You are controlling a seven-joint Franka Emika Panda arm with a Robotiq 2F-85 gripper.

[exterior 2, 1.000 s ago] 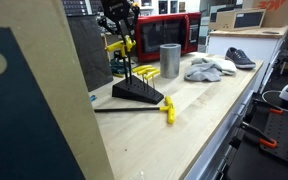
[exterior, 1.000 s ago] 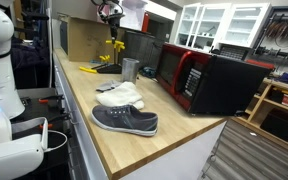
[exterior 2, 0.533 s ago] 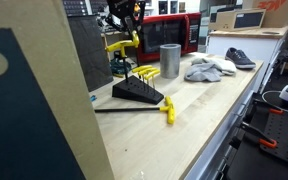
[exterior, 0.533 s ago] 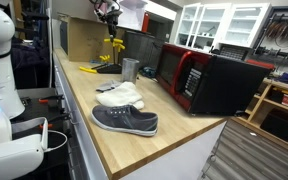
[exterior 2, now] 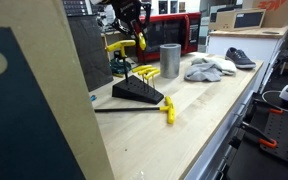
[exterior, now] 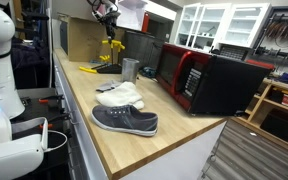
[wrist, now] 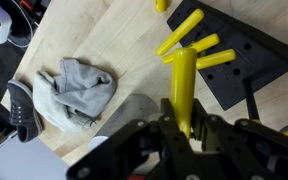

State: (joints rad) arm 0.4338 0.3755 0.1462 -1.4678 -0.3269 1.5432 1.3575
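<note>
Above the black stand [exterior 2: 136,92], the gripper [wrist: 187,126] is pinching a yellow peg [wrist: 184,82] between its jaws. The peg's long axis is pointing down from the fingertips, just beside the other pegs [wrist: 198,45] sticking up from the stand. Compared with a second ago, the gripper is hanging farther to one side over the stand and carrying the peg clear of it.

A grey shoe [exterior: 125,121] lies on its sole at the near end of the wooden worktop [exterior: 162,150] in an exterior view; a crumpled pale cloth [exterior: 122,95] lies just beyond it, against its far side; farther along stands an upright metal cup [exterior: 130,69]; a red-and-black microwave [exterior: 209,82] takes up the right side, near the cup; white glass-fronted cabinets [exterior: 224,22] line the far right wall; a brown cardboard panel [exterior: 82,40] stands at the far end.
</note>
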